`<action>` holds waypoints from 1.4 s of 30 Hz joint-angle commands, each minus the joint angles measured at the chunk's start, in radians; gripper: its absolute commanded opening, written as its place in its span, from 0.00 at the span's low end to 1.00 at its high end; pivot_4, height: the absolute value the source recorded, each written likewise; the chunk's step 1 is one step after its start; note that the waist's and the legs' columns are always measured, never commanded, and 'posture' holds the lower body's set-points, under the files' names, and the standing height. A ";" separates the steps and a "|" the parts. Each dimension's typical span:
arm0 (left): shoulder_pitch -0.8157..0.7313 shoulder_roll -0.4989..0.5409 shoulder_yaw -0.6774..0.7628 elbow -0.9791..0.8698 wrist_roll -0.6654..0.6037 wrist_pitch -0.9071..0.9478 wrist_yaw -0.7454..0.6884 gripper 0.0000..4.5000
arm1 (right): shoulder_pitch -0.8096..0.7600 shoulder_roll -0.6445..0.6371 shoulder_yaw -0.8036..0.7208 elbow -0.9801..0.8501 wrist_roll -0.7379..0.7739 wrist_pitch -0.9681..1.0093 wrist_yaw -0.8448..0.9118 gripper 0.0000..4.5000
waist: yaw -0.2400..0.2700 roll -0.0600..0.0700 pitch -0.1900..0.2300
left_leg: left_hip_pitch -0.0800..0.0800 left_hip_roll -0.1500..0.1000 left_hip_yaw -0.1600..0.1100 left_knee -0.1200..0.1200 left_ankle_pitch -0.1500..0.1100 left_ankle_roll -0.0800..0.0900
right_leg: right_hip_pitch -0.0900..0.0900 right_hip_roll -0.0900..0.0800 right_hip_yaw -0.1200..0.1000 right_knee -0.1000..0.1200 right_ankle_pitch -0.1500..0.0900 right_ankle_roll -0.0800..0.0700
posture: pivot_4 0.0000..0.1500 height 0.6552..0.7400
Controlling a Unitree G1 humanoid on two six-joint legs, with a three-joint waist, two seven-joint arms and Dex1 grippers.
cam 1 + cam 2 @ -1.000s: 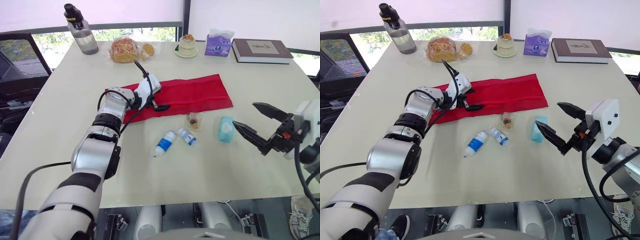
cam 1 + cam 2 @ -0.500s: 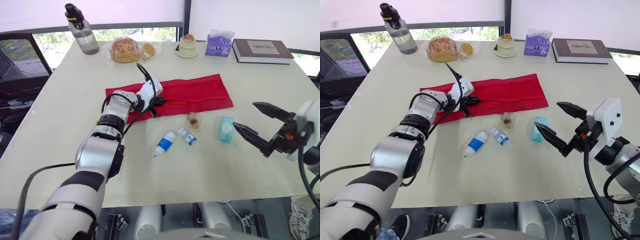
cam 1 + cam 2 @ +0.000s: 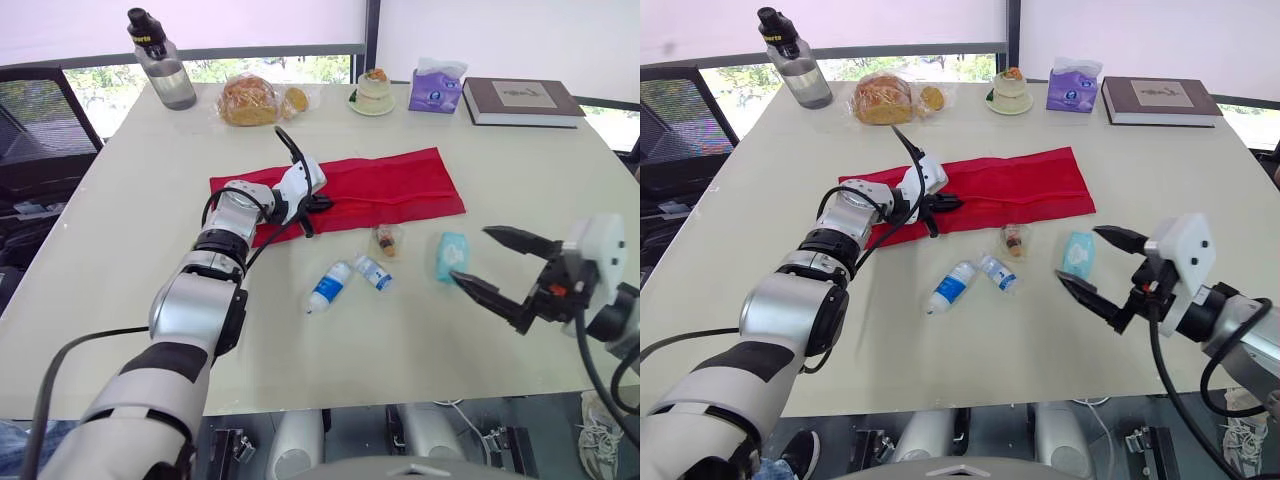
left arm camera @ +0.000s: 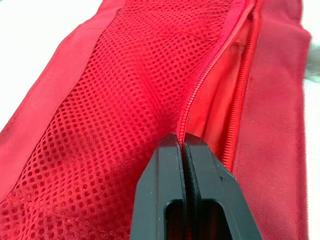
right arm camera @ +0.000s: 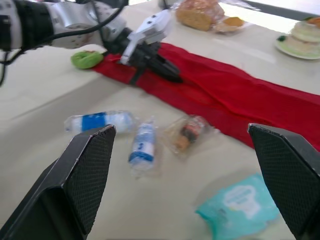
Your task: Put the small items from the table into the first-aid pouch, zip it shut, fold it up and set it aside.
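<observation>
The red first-aid pouch point(image 3: 385, 187) lies unfolded flat across the middle of the table. My left gripper point(image 3: 318, 203) is shut on the zipper edge point(image 4: 200, 85) of its mesh pocket, near the pouch's left end. On the table in front of the pouch lie a clear-wrapped item point(image 3: 388, 240), a small blue-labelled bottle point(image 3: 329, 286), a smaller tube point(image 3: 374, 272) and a teal packet point(image 3: 451, 255). My right gripper point(image 3: 471, 254) hangs open just right of the teal packet, with nothing between its fingers. A small green object point(image 5: 86, 59) sits by the pouch's left end.
Along the far edge stand a water bottle point(image 3: 163, 62), bagged bread point(image 3: 252, 99), a cake on a plate point(image 3: 374, 92), a purple tissue pack point(image 3: 436, 88) and a book point(image 3: 522, 100). A black chair point(image 3: 40, 130) stands off the table's left side.
My left gripper has gone from open to shut on the pouch's zipper edge. My right gripper has moved left, closer to the teal packet, staying open.
</observation>
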 commanded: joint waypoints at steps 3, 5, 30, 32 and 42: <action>0.001 0.030 0.007 -0.036 -0.010 -0.017 -0.066 0.02 | -0.175 -0.027 0.243 0.082 -0.156 -0.038 0.140 1.00 | -0.001 0.000 0.000 | 0.000 0.000 0.000 0.001 0.000 0.000 | 0.000 0.000 0.000 0.000 0.000 0.000 | 1.00 0.98; 0.009 0.036 0.003 -0.046 -0.009 -0.021 -0.089 0.02 | -0.287 -0.018 0.369 0.177 -0.268 -0.086 0.223 1.00 | -0.004 0.000 0.000 | 0.000 0.000 0.000 0.001 0.000 0.000 | 0.000 0.000 0.001 0.000 0.000 0.000 | 1.00 0.98; 0.074 0.088 0.015 -0.164 -0.039 0.011 -0.142 0.02 | -1.056 0.486 0.972 1.188 -1.002 -0.661 0.788 1.00 | -0.001 0.001 0.001 | -0.001 0.001 -0.001 0.001 0.000 0.000 | -0.001 0.005 0.003 0.001 0.000 -0.001 | 1.00 0.98; 0.075 0.089 0.015 -0.164 -0.040 0.011 -0.140 0.02 | -1.072 0.512 0.980 1.233 -1.031 -0.695 0.798 1.00 | -0.002 0.001 0.001 | -0.001 0.001 -0.001 0.001 0.000 0.000 | -0.001 0.005 0.003 0.002 0.000 -0.001 | 1.00 0.98; 0.084 0.088 0.019 -0.157 -0.042 0.001 -0.124 0.00 | -1.033 0.559 0.888 1.179 -0.988 -0.656 0.833 0.34 | 0.000 0.001 0.001 | -0.001 0.001 -0.001 0.001 0.000 0.000 | -0.001 0.005 0.002 0.002 0.001 -0.001 | 1.00 0.98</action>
